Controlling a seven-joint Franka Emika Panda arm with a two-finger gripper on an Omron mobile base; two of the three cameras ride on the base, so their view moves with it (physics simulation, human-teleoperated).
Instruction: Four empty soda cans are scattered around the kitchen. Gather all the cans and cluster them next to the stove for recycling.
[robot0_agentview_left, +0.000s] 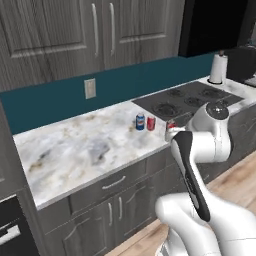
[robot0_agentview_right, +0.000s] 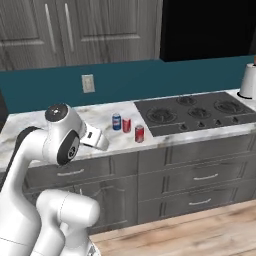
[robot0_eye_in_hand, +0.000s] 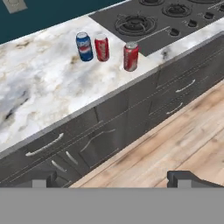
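Three soda cans stand upright on the marble counter (robot0_eye_in_hand: 39, 87), just left of the stove (robot0_eye_in_hand: 148, 22). They are a blue can (robot0_eye_in_hand: 84, 46), a red can (robot0_eye_in_hand: 102, 47) touching or nearly touching it, and a second red can (robot0_eye_in_hand: 131, 56) nearer the counter's front edge. The right base view shows the blue can (robot0_agentview_right: 116, 121), the red can (robot0_agentview_right: 126, 125) and the front red can (robot0_agentview_right: 139, 133) beside the stove (robot0_agentview_right: 195, 114). My gripper (robot0_eye_in_hand: 113, 179) is open with nothing between its fingers. It hangs off the counter's front, over the floor, well short of the cans.
Dark drawers (robot0_eye_in_hand: 105, 135) and cabinet doors run under the counter, with wood floor (robot0_eye_in_hand: 175, 140) in front. A tall white roll with a brown top (robot0_agentview_right: 248, 79) stands right of the stove. A wall outlet (robot0_agentview_right: 88, 83) sits on the teal backsplash. My own arm (robot0_agentview_left: 192, 165) hides part of the counter edge.
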